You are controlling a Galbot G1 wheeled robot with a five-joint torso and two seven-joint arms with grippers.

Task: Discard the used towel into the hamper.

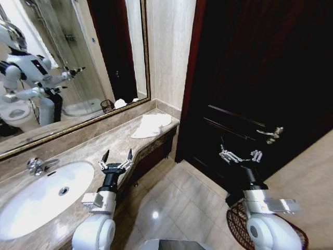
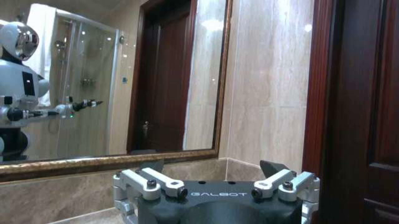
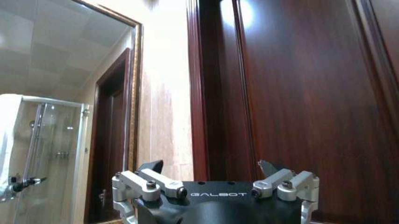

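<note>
From the head view, the white towel (image 1: 151, 125) lies on the counter (image 1: 78, 151) far corner, the hamper (image 1: 237, 224) sits on the floor behind the right gripper (image 1: 241, 155), and both it and the left gripper (image 1: 117, 155) are wide open and empty.

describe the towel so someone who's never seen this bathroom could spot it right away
Start at the marble vanity counter under the big framed mirror and follow it away from the sink to the far end by the dark wooden door. The towel lies crumpled there, the one soft white heap on the stone.
</note>
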